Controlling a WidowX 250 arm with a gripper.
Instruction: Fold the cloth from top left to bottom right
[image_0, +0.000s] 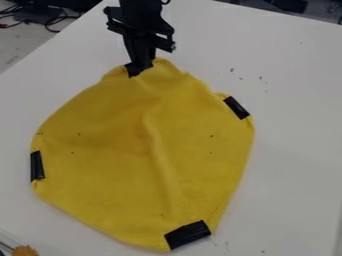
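— Your black two-finger gripper (139, 69) hangs down from the top of the camera view, and its lower end meets the top edge of the cloth.

— The yellow fabric cloth (100, 165), you mean. You have it spread over the middle of the white tabletop (294, 150), its outline roughly rounded, with a raised crease running from its centre down towards the bottom.

— Can you count on a grip there? From this angle you can't tell whether the gripper is clenched on the fabric, released, or just touching it.

— What you can see is a dark patch (135, 73) right at its tip, and the fabric bunched just beside it.

— Then look around the rim: you have a black strip of tape (37, 166) on the left edge, a shorter black piece (236, 107) at the upper right, and a wide black band (188, 234) at the bottom edge.

— You'll spot small dark specks on both the cloth and the tabletop, too.

— And in your lower left corner, a fuzzy orange-brown object (25, 251) sits near the cloth, partly cut off by the view's edge. Dark cables (55, 21) lie past the tabletop at your upper left.
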